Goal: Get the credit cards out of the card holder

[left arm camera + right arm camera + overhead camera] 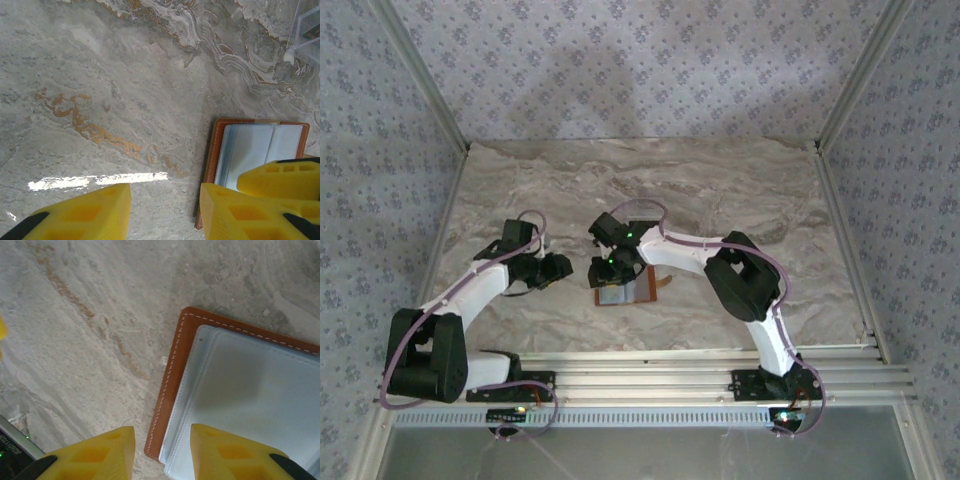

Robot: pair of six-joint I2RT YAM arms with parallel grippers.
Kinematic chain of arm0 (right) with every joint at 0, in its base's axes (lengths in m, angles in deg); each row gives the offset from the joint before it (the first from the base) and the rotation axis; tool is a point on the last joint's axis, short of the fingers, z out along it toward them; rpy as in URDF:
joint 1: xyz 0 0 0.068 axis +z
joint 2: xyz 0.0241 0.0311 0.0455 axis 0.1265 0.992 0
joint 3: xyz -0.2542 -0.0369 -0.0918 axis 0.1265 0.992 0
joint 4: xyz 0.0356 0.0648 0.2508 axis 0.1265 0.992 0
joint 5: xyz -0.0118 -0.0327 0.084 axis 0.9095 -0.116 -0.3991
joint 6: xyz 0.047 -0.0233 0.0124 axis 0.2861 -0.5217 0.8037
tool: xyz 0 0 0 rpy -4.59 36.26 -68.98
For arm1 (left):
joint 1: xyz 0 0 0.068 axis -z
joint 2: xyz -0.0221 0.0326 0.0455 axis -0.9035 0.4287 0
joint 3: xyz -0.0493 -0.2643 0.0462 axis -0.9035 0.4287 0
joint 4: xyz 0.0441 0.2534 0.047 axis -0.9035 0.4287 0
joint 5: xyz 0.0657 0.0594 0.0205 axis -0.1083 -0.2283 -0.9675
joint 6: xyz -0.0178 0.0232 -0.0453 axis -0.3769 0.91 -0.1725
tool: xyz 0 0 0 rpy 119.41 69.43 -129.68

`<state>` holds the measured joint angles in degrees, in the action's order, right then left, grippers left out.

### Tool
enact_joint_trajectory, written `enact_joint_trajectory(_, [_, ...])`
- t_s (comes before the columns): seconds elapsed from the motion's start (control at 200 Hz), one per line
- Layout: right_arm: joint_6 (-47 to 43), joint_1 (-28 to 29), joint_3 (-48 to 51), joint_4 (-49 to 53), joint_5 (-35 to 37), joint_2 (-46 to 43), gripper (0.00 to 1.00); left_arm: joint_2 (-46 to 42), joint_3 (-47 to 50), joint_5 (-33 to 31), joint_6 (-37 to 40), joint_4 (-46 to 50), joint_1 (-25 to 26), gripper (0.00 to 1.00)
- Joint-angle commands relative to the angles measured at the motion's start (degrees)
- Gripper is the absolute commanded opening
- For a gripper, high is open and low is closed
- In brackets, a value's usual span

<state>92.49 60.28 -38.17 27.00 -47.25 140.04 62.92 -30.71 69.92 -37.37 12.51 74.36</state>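
**Top external: holder (pixel 632 292) lying open beneath right fingers (pixel 608 272)**

Parted astride holder's left edge, pinching nothing. Left fingers (pixel 560 268) likewise parted and empty, over bare tabletop (pixel 520 180), with holder just to their right.

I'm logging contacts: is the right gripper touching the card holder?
Cannot tell. In the right wrist view the right gripper has its open jaws straddling the card holder at its stitched edge, but their height above it isn't visible.
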Motion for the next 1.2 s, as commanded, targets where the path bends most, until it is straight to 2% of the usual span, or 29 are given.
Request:
enact_joint_trajectory(0.0, [0.30,0.03,-1.45,2.80,0.52,0.93,0.36,-1.02,0.53,1.96,-0.46,-0.65,-0.33,0.42])
enact_joint_trajectory(0.195, [-0.38,0.22,-1.06,7.19,4.60,1.02,0.37,-0.71,0.86,3.43,-1.31,-1.05,-0.25,0.42])
enact_joint_trajectory(0.655, [-1.87,2.63,-6.75,20.65,20.20,1.70,0.39,-0.24,-0.34,3.54,-1.23,-0.48,0.39,0.43])
enact_joint_trajectory(0.984, [-1.84,2.62,-7.22,21.93,21.08,2.31,0.41,0.74,-1.46,2.77,-1.40,-0.25,1.33,0.44])
enact_joint_trajectory(1.194, [-4.52,4.26,-8.69,21.05,21.79,1.78,0.47,1.76,-1.90,2.59,-1.82,-0.61,2.08,0.44])
